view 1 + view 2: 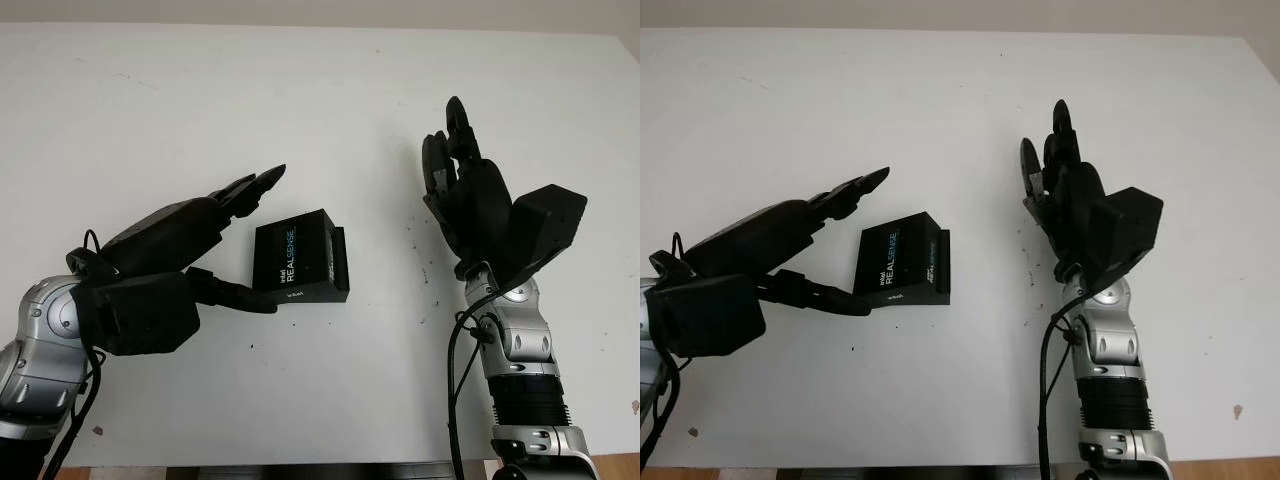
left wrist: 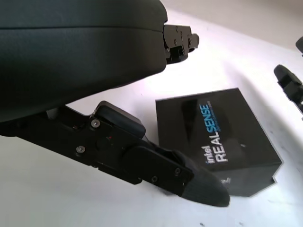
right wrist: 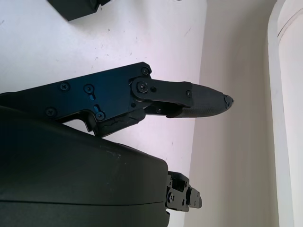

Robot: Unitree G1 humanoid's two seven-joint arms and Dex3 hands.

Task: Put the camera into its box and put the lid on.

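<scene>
Left eye view showed the lidded RealSense box [image 1: 299, 257] mid-counter [image 1: 330, 90], lid apparently not fully on. The left hand [image 1: 245, 240] bracketed it ungrasping, released; the right hand [image 1: 462, 180] hovered empty nearby.

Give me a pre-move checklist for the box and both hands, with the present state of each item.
1. RealSense box lid on: not fully, the black lid sits askew over the base, whose edge shows along one side.
2. Camera inside the box: cannot tell, the lid hides the inside.
3. Left hand free of load: ok, it is open and holds nothing, with one finger reaching to the box's near corner and the others above its far edge.
4. Finger contact with the box: cannot tell whether the near finger touches it.
5. Right hand out of the way: ok, open, raised above the white table, well apart from the box.
6. Box flat on the table: ok.
</scene>
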